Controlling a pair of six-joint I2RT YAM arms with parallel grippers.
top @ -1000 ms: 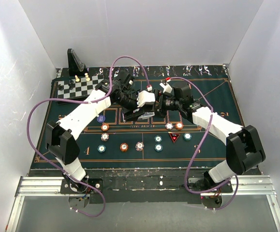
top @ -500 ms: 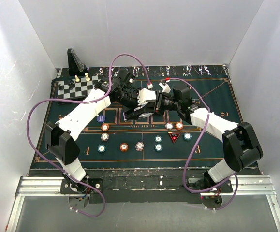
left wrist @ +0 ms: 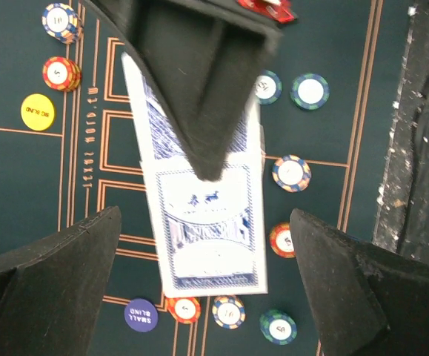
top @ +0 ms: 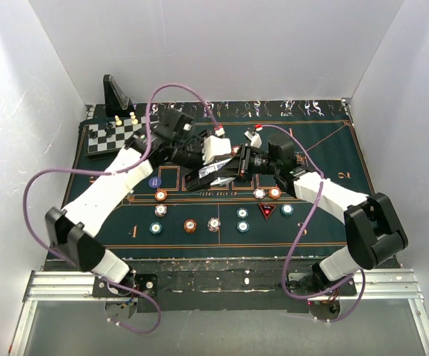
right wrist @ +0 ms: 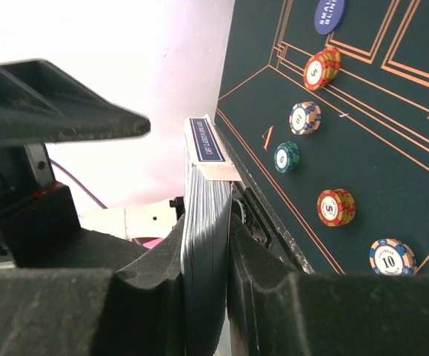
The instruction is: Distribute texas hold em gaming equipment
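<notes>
Chessboard (top: 103,139) with pawns (top: 118,120), black stand (top: 115,92)

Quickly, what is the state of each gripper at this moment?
Left gripper: open, holding nothing.
Right gripper: closed, holding the deck of cards.

A card deck (top: 214,171) above the middle of the counter (top: 331,226), poker chips (top: 190,225) in rows nearer its front edge, chessboard (top: 114,137) far left, stand (top: 116,95) behind it.

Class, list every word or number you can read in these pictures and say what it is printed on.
"BIG BLIND": yellow disc
"SMALL BLIND": purple disc
"10": chip
"TEXAS HOLD'EM": green mat
Label on the end of the card pack: too blurred to read.
</notes>
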